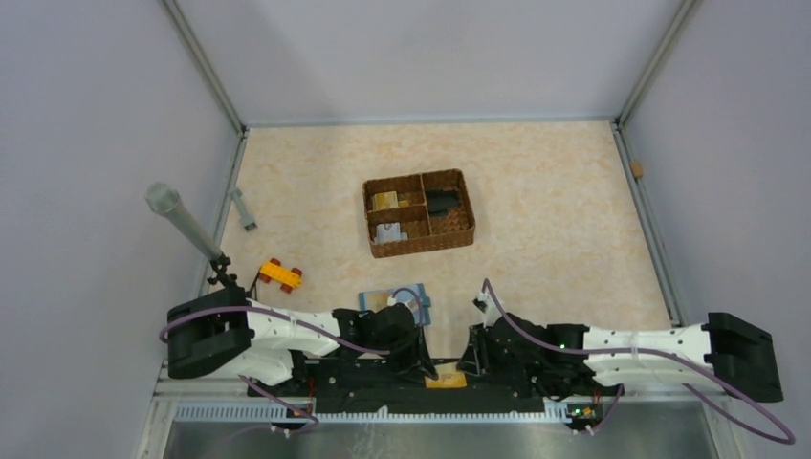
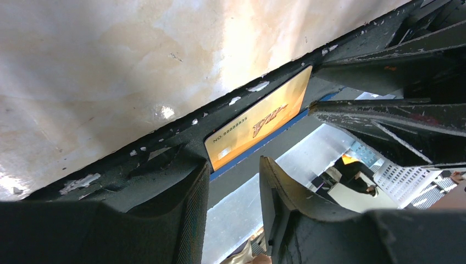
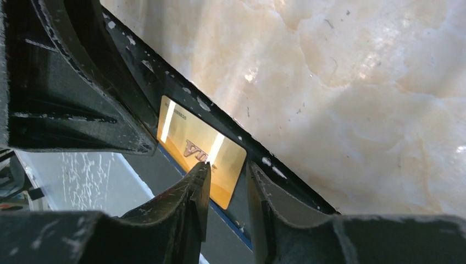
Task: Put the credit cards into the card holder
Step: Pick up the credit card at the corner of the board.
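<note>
Near the card holder, a gold card lies flat (likely light, stiff, slick); I'd pinch a long edge. The left gripper stands half parted, the right gripper barely, both empty.

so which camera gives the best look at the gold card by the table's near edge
Left wrist: the gold card shows nearly its whole face, logo and number legible. Right wrist shows it glare-streaked, partly behind the right gripper. Top external shows only a small gold patch between the arms.
</note>
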You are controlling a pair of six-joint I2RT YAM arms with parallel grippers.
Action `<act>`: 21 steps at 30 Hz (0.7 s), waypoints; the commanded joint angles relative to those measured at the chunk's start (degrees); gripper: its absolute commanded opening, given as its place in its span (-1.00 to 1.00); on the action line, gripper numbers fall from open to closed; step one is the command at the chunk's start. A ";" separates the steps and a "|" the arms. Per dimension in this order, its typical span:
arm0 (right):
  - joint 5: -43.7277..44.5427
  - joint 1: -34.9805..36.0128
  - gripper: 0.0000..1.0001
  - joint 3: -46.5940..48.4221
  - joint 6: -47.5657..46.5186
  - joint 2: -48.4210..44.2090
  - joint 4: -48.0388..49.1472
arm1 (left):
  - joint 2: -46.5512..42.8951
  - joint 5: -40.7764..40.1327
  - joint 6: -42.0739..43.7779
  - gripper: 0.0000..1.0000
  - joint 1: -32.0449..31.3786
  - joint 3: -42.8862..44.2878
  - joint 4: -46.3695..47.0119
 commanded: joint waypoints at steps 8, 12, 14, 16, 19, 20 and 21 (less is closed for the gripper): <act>-1.88 0.44 -0.25 -2.21 -0.04 6.20 9.41 | 1.49 -5.98 1.51 -0.15 0.35 -2.33 -3.75; -5.24 0.08 -0.26 -4.32 0.32 3.18 10.15 | 1.55 -6.06 1.51 -0.16 0.33 -2.67 -3.49; -8.19 -1.37 -0.26 -6.24 -0.11 1.03 12.04 | 1.75 -6.15 1.40 -0.20 0.33 -2.91 -3.40; -10.47 -2.59 -0.27 -7.44 -0.16 -0.31 13.87 | 1.79 -6.06 1.46 -0.20 0.33 -3.25 -3.45; -11.61 -2.89 -0.27 -8.16 0.31 0.92 15.90 | 1.50 -6.42 2.33 -0.19 0.33 -3.45 -0.85; -12.15 -2.95 -0.27 -8.18 0.47 2.41 17.34 | 1.49 -6.64 2.79 -0.19 0.33 -3.43 -0.41; -12.81 -2.92 -0.27 -8.18 0.78 4.10 19.75 | 1.61 -6.68 3.19 -0.18 0.33 -3.34 -0.09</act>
